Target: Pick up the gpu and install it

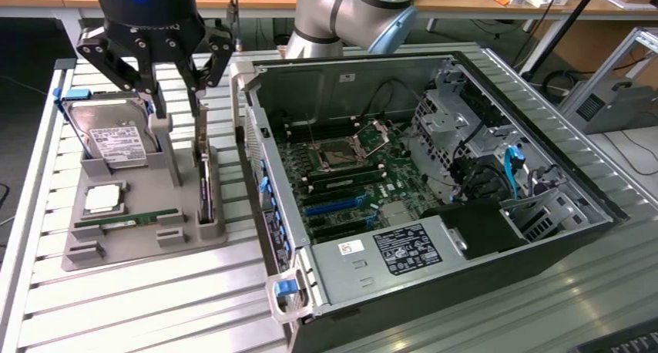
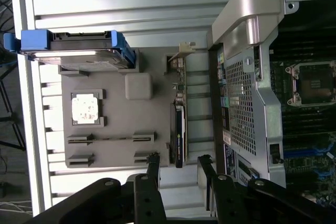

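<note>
The gpu [image 1: 206,189] stands on its edge in a slot of the grey holder [image 1: 134,249], along the side nearest the computer case. In the wrist view the gpu [image 2: 178,127] is a thin dark card with its silver bracket [image 2: 181,52] at the far end. My gripper [image 1: 177,99] hangs open above the holder, over one end of the card. In the wrist view my gripper [image 2: 178,158] has one finger on each side of the card's line, nothing between them and no contact visible.
The holder [image 2: 121,116] also carries a hard drive [image 1: 113,137], a CPU [image 1: 103,199] and a RAM stick [image 1: 129,220]. The open computer case [image 1: 432,176] lies close beside it, its metal wall [image 2: 247,93] next to the card. The motherboard [image 1: 344,179] lies exposed inside.
</note>
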